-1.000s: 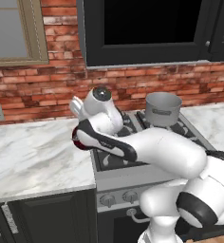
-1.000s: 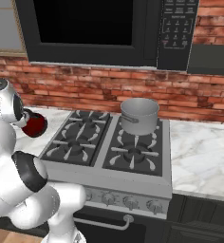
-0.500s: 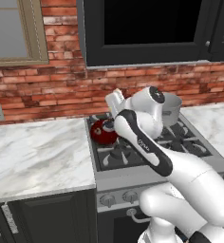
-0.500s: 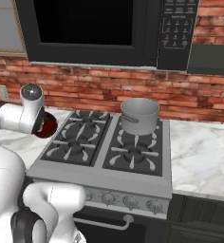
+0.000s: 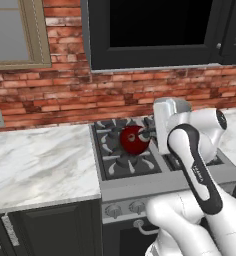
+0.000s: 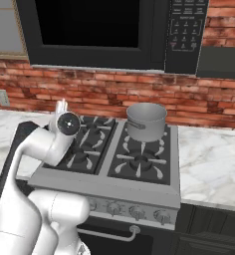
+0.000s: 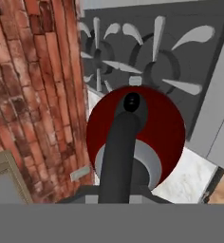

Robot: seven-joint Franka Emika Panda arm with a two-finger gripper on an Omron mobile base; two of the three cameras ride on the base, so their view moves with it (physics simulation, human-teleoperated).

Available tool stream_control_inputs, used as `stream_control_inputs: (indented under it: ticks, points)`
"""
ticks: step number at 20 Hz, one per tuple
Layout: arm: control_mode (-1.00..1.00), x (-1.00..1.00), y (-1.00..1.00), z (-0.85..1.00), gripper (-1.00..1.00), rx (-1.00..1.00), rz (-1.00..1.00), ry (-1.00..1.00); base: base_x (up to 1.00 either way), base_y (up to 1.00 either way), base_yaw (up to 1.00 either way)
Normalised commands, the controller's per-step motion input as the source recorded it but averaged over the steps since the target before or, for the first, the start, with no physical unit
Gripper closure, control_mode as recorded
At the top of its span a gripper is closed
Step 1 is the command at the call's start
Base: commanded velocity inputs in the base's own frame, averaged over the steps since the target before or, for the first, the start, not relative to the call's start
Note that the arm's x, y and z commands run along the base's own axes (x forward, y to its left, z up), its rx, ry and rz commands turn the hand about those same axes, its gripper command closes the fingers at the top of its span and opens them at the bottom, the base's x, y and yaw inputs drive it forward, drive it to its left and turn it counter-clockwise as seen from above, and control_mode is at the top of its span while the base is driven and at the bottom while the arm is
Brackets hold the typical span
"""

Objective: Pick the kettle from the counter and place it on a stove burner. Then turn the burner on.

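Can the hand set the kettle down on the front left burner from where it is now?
Probably yes. The kettle hangs over the left half of the cooktop, and the front left burner looks bare. The steel pot sits on the back right burner, off that path.

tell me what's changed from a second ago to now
The arm has swung the kettle rightward, from beside the counter edge to above the left stove burner. The gripper keeps hold of the kettle's black handle, seen in the hand view; whether it touches the grate yet is unclear. The steel pot stays on the back right burner.
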Motion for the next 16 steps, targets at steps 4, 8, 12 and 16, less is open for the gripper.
stream_control_inputs:
  ticks: [4, 8, 12, 16]
  points:
    - [-1.0, -0.29, -1.0, 0.36, 1.0, 0.22, -0.15, 0.05, 0.0, 0.0, 0.0]
    - [-1.0, -0.1, -0.84, 0.46, 1.0, 0.16, -0.3, 0.29, 0.0, 0.0, 0.0]
    - [-1.0, 0.01, -0.21, 0.09, 1.0, -0.03, -0.23, 0.41, 0.0, 0.0, 0.0]
    - [-1.0, 0.11, 0.03, 0.0, 1.0, -0.08, -0.09, 0.44, 0.0, 0.0, 0.0]
